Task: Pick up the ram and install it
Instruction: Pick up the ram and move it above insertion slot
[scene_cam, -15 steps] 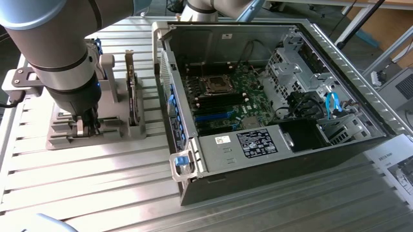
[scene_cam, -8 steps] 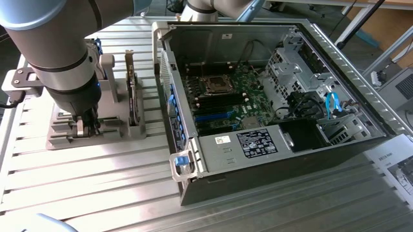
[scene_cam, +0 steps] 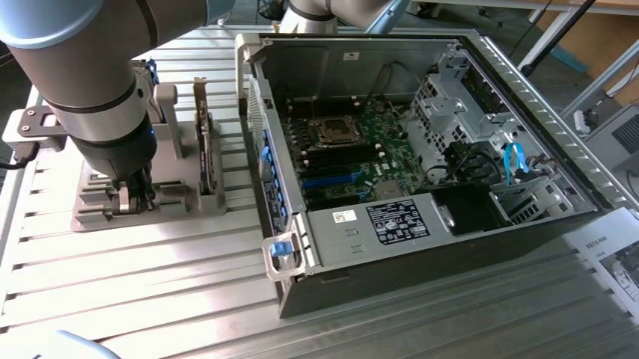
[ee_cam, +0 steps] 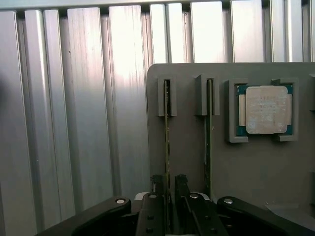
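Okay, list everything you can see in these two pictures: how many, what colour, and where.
Ribbed aluminium table: one, silver, under everything.
Grey plastic holder: one, grey, on the table.
Long thin green ram sticks: two, green, on edge in the holder's slots, side by side.
Square silver processor chip: one, silver on a green board, in a holder pocket beside the sticks.
Flat dark expansion card: one, dark, upright in the holder.
Open computer case: one, dark, at the exterior view's right of the holder.
Green motherboard: one, green, inside the case.
Robot arm: one, grey, above the holder.
Black gripper: one, black, open, straddling the stick farther from the chip.
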### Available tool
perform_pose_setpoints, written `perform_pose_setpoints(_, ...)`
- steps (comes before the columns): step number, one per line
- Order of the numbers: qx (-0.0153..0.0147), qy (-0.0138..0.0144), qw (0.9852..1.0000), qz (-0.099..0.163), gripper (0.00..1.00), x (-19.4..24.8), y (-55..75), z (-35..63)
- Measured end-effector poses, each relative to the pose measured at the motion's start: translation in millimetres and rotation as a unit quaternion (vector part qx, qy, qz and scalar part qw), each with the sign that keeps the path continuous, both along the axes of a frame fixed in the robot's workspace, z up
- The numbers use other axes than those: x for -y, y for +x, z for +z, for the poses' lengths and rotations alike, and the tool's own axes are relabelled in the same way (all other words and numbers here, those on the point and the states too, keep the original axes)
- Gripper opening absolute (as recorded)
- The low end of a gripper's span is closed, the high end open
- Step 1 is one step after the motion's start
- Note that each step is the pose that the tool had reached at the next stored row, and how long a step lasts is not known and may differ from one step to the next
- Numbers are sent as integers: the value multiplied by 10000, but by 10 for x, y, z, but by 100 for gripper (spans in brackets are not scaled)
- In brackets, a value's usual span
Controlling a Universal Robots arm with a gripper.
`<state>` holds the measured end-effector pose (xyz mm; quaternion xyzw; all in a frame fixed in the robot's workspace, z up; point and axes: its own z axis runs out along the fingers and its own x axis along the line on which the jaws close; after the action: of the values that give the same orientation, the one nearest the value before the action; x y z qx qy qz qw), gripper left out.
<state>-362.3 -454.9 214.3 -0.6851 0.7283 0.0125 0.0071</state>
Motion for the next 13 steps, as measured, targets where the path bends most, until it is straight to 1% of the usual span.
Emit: perform_pose_setpoints(13,-1,0,10000,0,24,0,0,-42)
